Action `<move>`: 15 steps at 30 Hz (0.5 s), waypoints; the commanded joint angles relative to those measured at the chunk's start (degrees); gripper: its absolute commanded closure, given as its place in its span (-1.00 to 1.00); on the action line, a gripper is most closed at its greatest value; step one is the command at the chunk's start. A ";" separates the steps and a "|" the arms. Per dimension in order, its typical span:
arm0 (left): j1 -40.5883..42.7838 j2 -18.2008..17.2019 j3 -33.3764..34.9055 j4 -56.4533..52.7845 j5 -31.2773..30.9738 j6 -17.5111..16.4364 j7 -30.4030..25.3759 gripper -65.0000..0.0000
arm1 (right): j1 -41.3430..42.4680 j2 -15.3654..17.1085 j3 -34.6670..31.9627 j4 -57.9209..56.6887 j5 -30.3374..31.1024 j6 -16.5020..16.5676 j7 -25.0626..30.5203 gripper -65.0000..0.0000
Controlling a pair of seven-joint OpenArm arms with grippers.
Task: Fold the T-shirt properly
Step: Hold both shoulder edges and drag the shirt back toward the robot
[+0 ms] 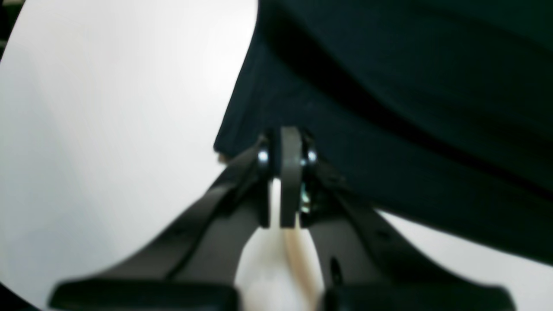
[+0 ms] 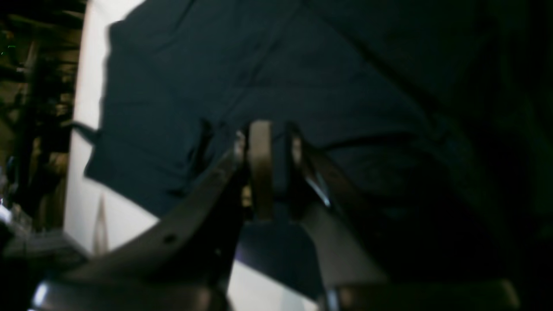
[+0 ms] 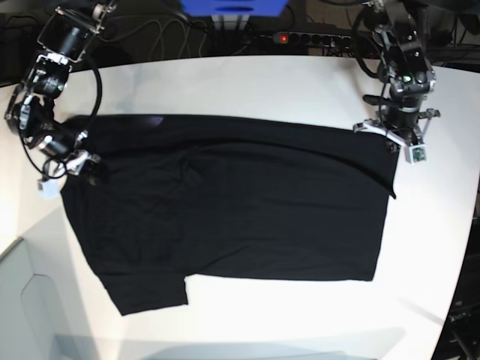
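The black T-shirt lies spread out on the white table, with one sleeve sticking out at the front left. My left gripper is at the shirt's far right corner, shut above the fabric edge, which lies flat there. In the left wrist view the fingers are closed at the edge of the shirt. My right gripper is at the shirt's far left edge. In the right wrist view its fingers are closed above the dark cloth.
A power strip with a red light, a blue box and cables lie behind the table. The table's curved edge runs close by on the right. A grey surface sits at the lower left.
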 commanded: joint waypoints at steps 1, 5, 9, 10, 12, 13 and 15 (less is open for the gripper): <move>-0.48 -0.95 -0.30 -0.56 -0.08 0.19 -0.99 0.92 | 0.32 0.93 -0.71 1.97 0.01 -0.86 2.24 0.88; -3.73 -1.04 -0.74 -3.64 0.18 0.19 -0.99 0.92 | -1.26 0.93 -4.50 6.19 -7.72 -1.13 6.73 0.88; -5.31 -1.04 -0.74 -4.52 0.27 0.19 -0.99 0.92 | -2.67 -1.53 -4.67 12.00 -17.04 -1.13 7.78 0.88; -5.67 -1.04 -0.74 -4.60 0.27 0.19 -0.99 0.92 | -2.93 -2.23 -3.97 13.05 -18.63 -1.13 7.78 0.88; -6.63 -1.04 -0.74 -4.60 0.27 0.19 -0.99 0.92 | -3.02 -3.38 -2.47 14.55 -21.70 -1.13 7.78 0.88; -6.90 -1.13 -0.74 -4.60 0.27 0.19 -0.99 0.92 | -3.02 -3.82 -1.95 15.07 -23.11 -1.13 7.78 0.88; -6.98 -1.74 -0.57 -4.60 0.27 0.19 -0.99 0.92 | -3.29 -4.61 -0.71 15.60 -25.48 -1.13 7.78 0.88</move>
